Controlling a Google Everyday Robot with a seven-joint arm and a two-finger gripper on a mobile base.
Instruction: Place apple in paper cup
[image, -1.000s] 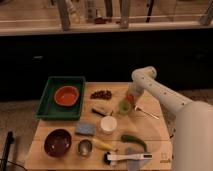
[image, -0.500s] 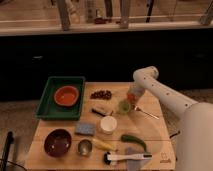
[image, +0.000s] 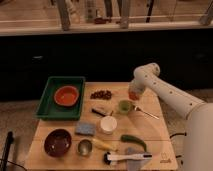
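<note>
Jaws shut over table (image: 160, 133)

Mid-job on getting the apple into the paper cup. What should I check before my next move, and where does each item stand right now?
1. Apple at the claw: cannot tell, the claw is shut over the back right of the table.
2. Hold secure: cannot tell.
3. Paper cup upright, mouth free: ok.
4. Apple inside Paper cup: not ok, not yet done.
5. Straight path to Paper cup: not ok, the green cup stands on the line between; probably carry high over it.
</note>
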